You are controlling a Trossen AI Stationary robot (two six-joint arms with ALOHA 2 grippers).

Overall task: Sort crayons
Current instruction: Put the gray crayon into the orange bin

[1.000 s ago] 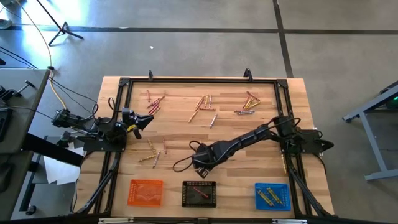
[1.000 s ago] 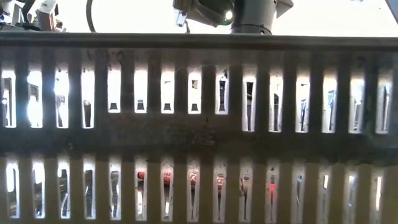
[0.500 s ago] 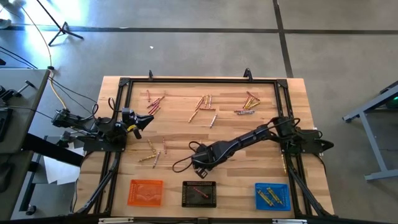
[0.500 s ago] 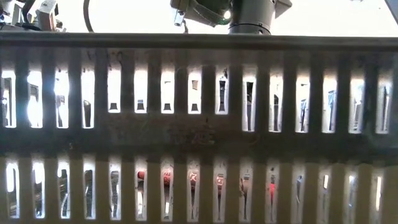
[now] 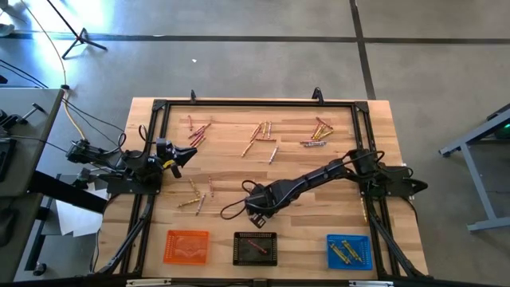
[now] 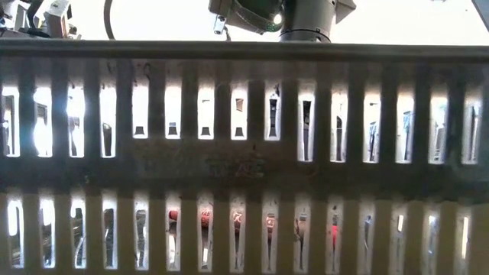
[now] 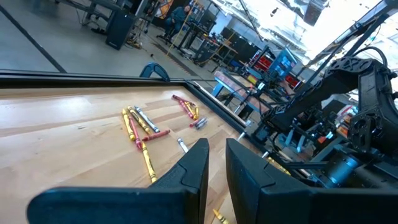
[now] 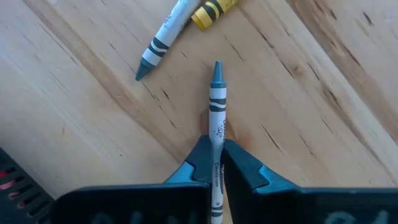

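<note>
**Three trays, two grippers, four scatters of crayons**

We count three square slotted plastic trays in a row: one orange tray [image 5: 186,246], one black tray [image 5: 255,248] and one blue tray [image 5: 349,251]; two dark arms, each with one gripper, the left gripper [image 5: 189,153] and the right gripper [image 5: 253,209]; the thin paper-wrapped crayons [image 5: 261,135] lie in four loose groups on the one wooden table [image 5: 382,119], each group too fine for us to count stick by stick; close at the right gripper we count three: one grey-tipped crayon [image 8: 216,106] pinched in its jaws, one loose grey crayon [image 8: 163,38] and one yellow crayon end [image 8: 214,9]; the blue tray holds several yellow sticks, their number unclear to us.
</note>
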